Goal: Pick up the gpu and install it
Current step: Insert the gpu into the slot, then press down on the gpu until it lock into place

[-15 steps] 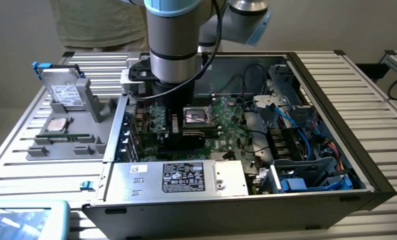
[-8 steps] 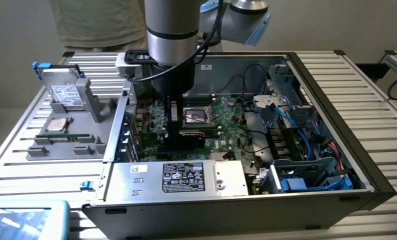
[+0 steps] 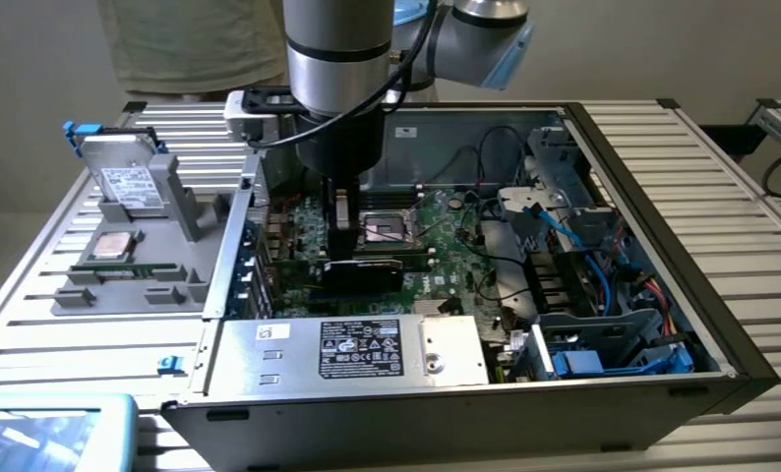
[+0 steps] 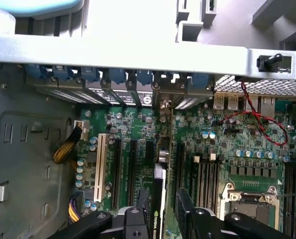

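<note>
On the exterior view's left, a grey plastic parts holder [image 3: 142, 246] on the ribbed metal desk [image 3: 705, 177] still carries a silver boxy hard drive [image 3: 126, 182] and a square processor [image 3: 112, 246]. At about three o'clock from it lies the open black computer case [image 3: 653, 324]. Above its green motherboard [image 3: 463, 261] the jaws [image 3: 355, 258] are open around the gpu [image 3: 360, 270], a small flat card with a black cooler, standing on edge in an expansion slot.

The installing step looks to be in hand: the card stands in the slot, not gripped. Seating it firmly calls for keeping its edge lined up with the slot and its bracket with the rear opening.

The wrist view adds the black slots [image 4: 133, 167], the rear bracket row [image 4: 138, 97] and the card's edge [image 4: 158, 209] between the jaws.
</note>
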Controlling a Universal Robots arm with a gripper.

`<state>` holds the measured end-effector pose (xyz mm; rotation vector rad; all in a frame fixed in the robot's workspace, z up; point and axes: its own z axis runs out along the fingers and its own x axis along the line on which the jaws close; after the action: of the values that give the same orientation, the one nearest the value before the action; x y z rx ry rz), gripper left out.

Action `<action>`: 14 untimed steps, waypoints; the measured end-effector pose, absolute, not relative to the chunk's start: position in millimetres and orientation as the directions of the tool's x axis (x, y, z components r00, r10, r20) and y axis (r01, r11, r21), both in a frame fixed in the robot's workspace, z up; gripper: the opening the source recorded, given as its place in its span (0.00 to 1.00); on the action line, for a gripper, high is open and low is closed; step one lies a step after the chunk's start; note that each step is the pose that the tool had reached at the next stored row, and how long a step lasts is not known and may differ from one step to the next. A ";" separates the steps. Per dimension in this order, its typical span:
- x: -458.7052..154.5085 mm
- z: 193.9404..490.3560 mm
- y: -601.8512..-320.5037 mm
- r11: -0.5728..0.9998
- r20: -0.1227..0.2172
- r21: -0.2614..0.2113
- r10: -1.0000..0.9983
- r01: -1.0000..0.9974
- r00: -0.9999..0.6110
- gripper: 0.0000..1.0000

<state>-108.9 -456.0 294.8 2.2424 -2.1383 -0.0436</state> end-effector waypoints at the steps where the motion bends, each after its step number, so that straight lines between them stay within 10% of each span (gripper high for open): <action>1: -108.9 294.8 -456.0 -0.047 0.009 0.050 -0.999 -0.998 0.048 0.37; 10: -108.9 294.8 -456.0 -0.047 0.009 0.050 -0.999 -0.998 0.048 0.35; 14: -109.0 294.8 -456.0 -0.047 0.009 0.050 -0.999 -0.998 0.048 0.16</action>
<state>-109.0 -456.0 294.8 2.2423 -2.1382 -0.0436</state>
